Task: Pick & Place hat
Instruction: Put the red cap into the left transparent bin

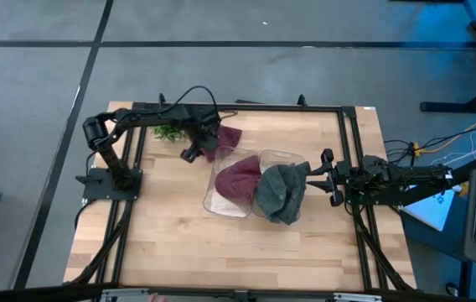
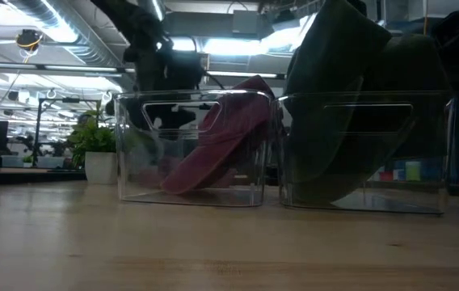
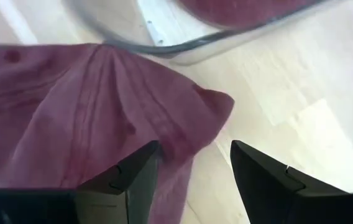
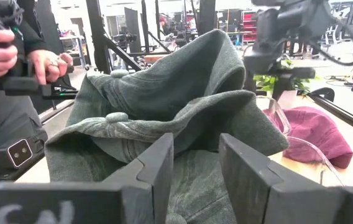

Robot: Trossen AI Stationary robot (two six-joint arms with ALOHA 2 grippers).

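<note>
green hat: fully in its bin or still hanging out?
Hanging out. The green hat drapes over the rim of the right clear bin, and the right gripper is open beside it.

Overhead, table-level and two close wrist views, all sharing the clear bins (image 1: 255, 184).

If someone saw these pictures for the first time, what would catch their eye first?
Probably the green hat draped over the right-hand clear bin, with the right gripper open right beside it. Next, the maroon hat in the left-hand bin, and another maroon hat on the table under the open left gripper.
</note>
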